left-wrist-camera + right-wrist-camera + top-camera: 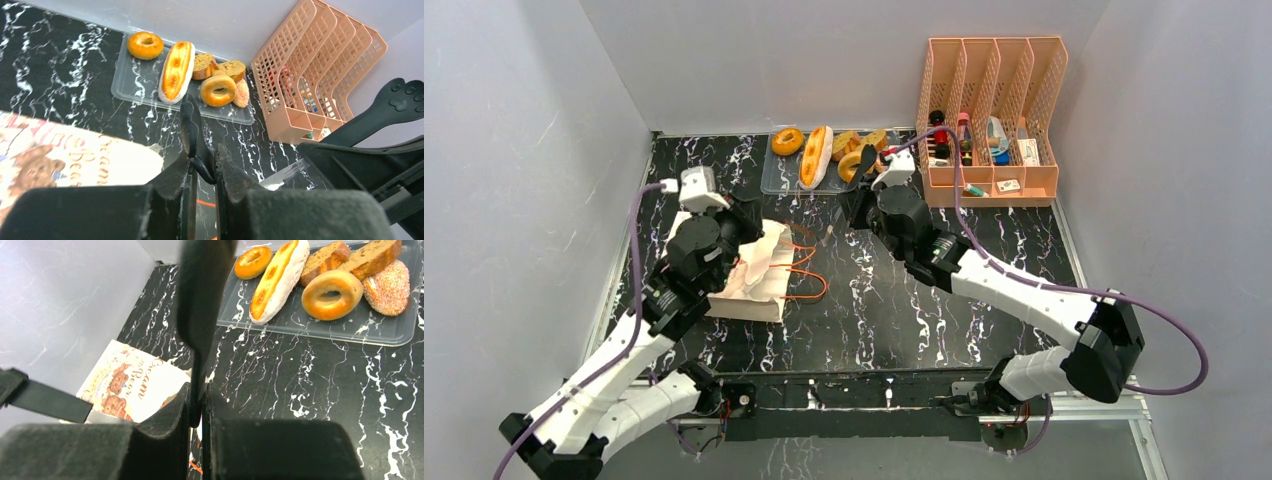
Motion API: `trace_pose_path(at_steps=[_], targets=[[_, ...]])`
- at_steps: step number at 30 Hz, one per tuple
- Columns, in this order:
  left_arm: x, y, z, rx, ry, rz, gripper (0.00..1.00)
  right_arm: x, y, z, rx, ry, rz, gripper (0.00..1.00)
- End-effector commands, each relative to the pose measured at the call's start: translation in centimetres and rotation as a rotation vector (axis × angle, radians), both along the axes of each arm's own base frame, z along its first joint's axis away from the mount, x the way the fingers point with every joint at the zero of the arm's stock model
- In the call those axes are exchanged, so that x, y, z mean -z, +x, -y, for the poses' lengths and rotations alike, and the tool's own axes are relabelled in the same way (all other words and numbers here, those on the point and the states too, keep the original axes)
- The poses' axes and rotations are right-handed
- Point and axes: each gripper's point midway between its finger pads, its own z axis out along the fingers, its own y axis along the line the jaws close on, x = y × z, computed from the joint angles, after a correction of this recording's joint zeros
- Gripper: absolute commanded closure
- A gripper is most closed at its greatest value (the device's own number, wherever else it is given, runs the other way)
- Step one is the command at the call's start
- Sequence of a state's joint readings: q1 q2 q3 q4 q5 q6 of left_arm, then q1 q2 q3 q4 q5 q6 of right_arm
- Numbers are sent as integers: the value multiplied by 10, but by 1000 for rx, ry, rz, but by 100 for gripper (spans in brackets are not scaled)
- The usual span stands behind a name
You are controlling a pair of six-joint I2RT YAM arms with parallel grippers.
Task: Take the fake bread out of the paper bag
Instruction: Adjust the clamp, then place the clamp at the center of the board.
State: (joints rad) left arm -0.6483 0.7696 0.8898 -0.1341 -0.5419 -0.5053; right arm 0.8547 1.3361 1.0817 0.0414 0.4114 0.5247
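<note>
Left gripper (202,155): fingers drawn together with only a slit between them. It sits over the far end of the bag, and no paper or cord shows in its grip.
Paper bag (754,285): one, lying flat and crumpled on the black marbled table (904,300), left of centre and partly under the left arm.
Orange cord handles (802,268): loops trailing off the bag's right edge onto the table. The strands overlap too much to count.
Clear plastic tray (130,85): one, at the back edge of the table, well apart from the bag.
Fake bread (331,294): six pieces, all on the tray and none seen in the bag.
Bread, left to right: a ring doughnut (145,45), a long cream-edged roll (176,70), two brown slices (203,65), a second ring doughnut (218,90) and a sugared oval bun (242,93).
Right gripper (200,390): fingers pressed together on a black paw-tipped tool, above bare table just in front of the tray.
Peach mesh file organiser (989,120): one, with four slots, just right of the tray.
Top view only: both whole arms. The right gripper covers the tray's right end here.
Wrist views only: all six pieces, and the bag's print of brown bears and cursive lettering (132,382).
</note>
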Motion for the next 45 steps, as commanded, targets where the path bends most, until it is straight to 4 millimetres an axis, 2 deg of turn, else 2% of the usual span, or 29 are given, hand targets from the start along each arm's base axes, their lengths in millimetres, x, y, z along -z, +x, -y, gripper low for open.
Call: trace_pose_path(at_steps=[1, 4, 7, 11, 18, 23, 26, 28, 30, 33, 34, 36, 38, 40, 45], targets=[[17, 25, -28, -99, 329, -75, 91, -8, 56, 88, 328, -244, 39, 100], [1, 46, 15, 52, 293, -18, 50, 0, 56, 63, 262, -316, 17, 100], [-19, 60, 36, 102, 241, 21, 3, 17, 54, 53, 229, -370, -23, 100], [-30, 64, 41, 101, 208, 57, 2, 41, 51, 51, 193, -442, -72, 100], [-32, 47, 16, 31, 180, 122, 2, 112, 51, 29, 61, -588, -229, 100], [-24, 37, 6, 21, 204, 121, 2, 150, 44, 17, -22, -617, -346, 100], [-19, 34, 4, 26, 211, 117, 2, 164, 40, 17, -44, -611, -381, 93], [-14, 34, 6, 33, 213, 106, 2, 173, 40, 19, -48, -607, -404, 82], [-9, 34, 7, 38, 211, 88, 2, 176, 41, 21, -38, -607, -409, 66], [-3, 33, 8, 43, 207, 68, 2, 164, 42, 26, -4, -581, -373, 38], [-2, 32, 7, 40, 207, 63, 2, 156, 42, 28, 5, -566, -352, 34], [1, 30, 5, 36, 212, 53, 2, 140, 41, 33, 23, -541, -311, 32], [4, 28, 2, 34, 221, 43, 2, 133, 38, 38, 28, -536, -290, 32], [10, 25, 0, 36, 233, 25, 2, 134, 30, 42, 14, -534, -293, 32], [34, 17, 4, 84, 260, -49, 2, 157, 6, 50, -47, -525, -287, 31]])
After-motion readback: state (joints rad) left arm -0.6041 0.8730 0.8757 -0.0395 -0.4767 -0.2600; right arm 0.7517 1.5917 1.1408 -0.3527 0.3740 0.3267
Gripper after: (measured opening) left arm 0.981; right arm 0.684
